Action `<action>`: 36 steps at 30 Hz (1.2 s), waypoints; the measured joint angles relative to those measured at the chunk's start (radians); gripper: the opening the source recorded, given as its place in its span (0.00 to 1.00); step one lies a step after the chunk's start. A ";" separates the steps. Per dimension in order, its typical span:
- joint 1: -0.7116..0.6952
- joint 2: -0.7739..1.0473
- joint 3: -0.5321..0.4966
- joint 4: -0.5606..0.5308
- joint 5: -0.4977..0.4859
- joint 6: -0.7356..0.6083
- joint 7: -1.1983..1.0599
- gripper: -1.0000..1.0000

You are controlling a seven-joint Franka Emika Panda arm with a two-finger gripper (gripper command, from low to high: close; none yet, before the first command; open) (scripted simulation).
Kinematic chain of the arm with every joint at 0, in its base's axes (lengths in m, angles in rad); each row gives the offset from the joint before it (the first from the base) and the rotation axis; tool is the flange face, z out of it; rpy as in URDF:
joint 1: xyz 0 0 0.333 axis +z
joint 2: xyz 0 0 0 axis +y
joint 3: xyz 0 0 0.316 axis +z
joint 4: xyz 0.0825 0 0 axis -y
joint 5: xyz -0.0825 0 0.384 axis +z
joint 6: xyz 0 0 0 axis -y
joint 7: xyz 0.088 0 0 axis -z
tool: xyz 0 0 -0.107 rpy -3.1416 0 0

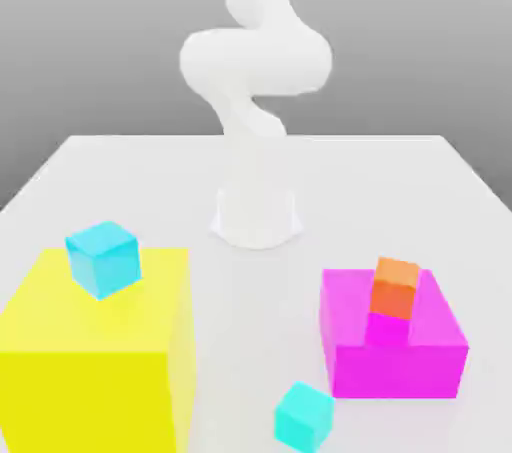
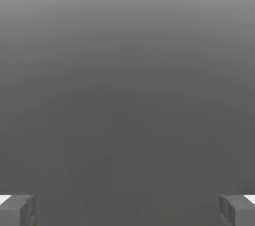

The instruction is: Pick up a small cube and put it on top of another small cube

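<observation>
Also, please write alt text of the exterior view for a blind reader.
A turquoise cube lies on the pale table, between a yellow block bearing a sky-blue cube and a magenta block bearing an orange cube on a small magenta cube.

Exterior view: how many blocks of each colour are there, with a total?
Yellow: 1, the big block
Magenta: 2, the lower block and a small cube
Sky-cyan: 1, a small cube
Turquoise: 1, a small cube
Orange: 1, a small cube
Total: 6
</observation>
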 joint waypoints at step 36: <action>-0.043 1.129 0.117 -0.144 -0.223 0.536 0.817 0.00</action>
